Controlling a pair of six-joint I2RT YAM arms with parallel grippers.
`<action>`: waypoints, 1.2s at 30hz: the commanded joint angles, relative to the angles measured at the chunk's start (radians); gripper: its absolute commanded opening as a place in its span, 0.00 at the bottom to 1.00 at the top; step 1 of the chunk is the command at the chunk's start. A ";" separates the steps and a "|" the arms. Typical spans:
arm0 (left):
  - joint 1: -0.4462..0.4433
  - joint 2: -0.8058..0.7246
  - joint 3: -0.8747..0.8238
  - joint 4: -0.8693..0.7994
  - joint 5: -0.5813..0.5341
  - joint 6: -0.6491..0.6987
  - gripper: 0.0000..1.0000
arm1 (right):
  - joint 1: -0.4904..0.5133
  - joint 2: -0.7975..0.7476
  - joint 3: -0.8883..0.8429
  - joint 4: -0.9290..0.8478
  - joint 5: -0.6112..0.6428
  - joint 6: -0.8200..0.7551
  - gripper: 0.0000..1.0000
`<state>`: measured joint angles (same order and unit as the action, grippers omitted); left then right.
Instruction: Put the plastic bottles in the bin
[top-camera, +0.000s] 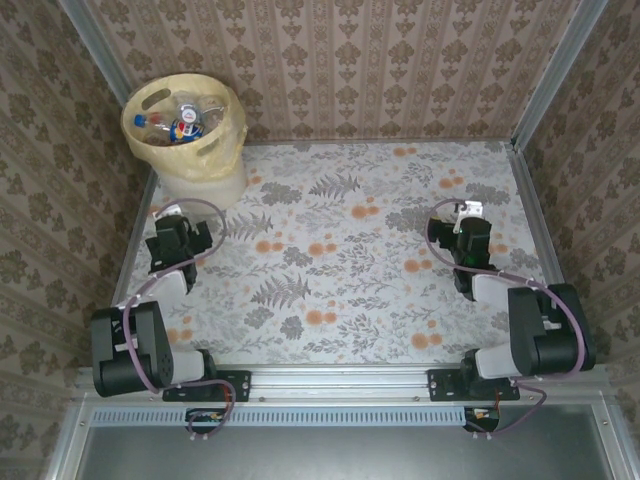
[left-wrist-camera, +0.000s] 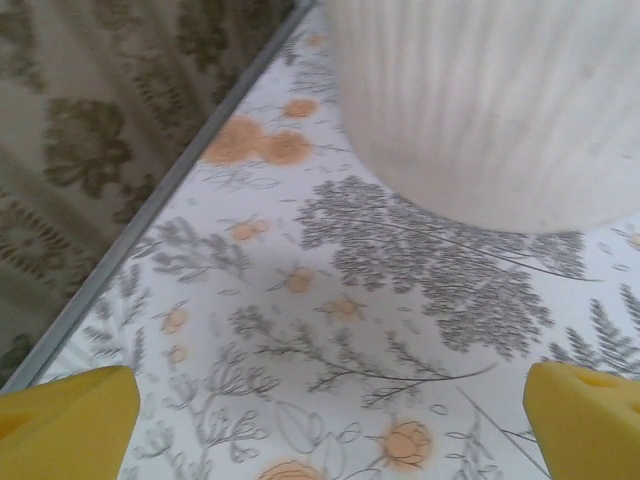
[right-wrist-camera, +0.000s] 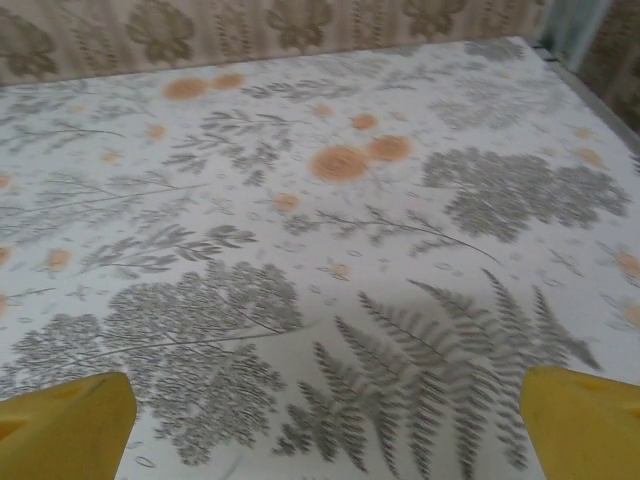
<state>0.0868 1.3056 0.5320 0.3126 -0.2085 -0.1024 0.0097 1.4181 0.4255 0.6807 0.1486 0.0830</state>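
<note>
Bin: the bin (top-camera: 205, 165) stands in the far left corner of the worktop (top-camera: 340, 275), tucked close to both walls. This leaves the middle of the worktop free for the arms to sweep. Its ribbed pale side fills the upper right of the left wrist view.

Bottles: the plastic bottles (top-camera: 185, 122) lie heaped inside the bin, below its rim. Red, blue and white caps and labels show among the clear bodies. Every bottle I can make out sits in there.

Left pincer: the left pincer (top-camera: 180, 212) hangs just on the near side of the bin and points toward its base. Its yellow fingers (left-wrist-camera: 70, 425) are spread wide apart, with flowered worktop between them and nothing held.

Right pincer: the right pincer (top-camera: 466, 212) is well apart from the bin, across the worktop toward the opposite wall. Its fingers (right-wrist-camera: 580, 425) are likewise spread, with fern pattern between them and nothing gripped.

Why posed so: both arms are folded back and low, but still moving. The spread fingers fit arms that have nothing to carry.

Stage: judged from this layout, the job looks finished or very nearly so.

Next move: probably no further pick. If a bottle lies hidden behind the bin, the left arm is the nearer one.

Risk: the left pincer is close to the bin's wall, so a careless forward swing could shove the light bucket.
</note>
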 joint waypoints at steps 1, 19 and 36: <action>0.004 -0.035 -0.016 0.140 0.143 0.096 1.00 | -0.005 0.071 -0.066 0.237 -0.132 -0.052 1.00; 0.032 0.004 -0.123 0.294 0.168 0.116 1.00 | 0.013 0.114 -0.053 0.241 0.032 -0.011 1.00; -0.131 0.229 -0.147 0.575 -0.009 0.109 1.00 | 0.012 0.113 -0.051 0.240 0.029 -0.014 1.00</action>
<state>-0.0463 1.5436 0.3790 0.8021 -0.1253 0.0193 0.0174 1.5341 0.3542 0.8906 0.1589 0.0631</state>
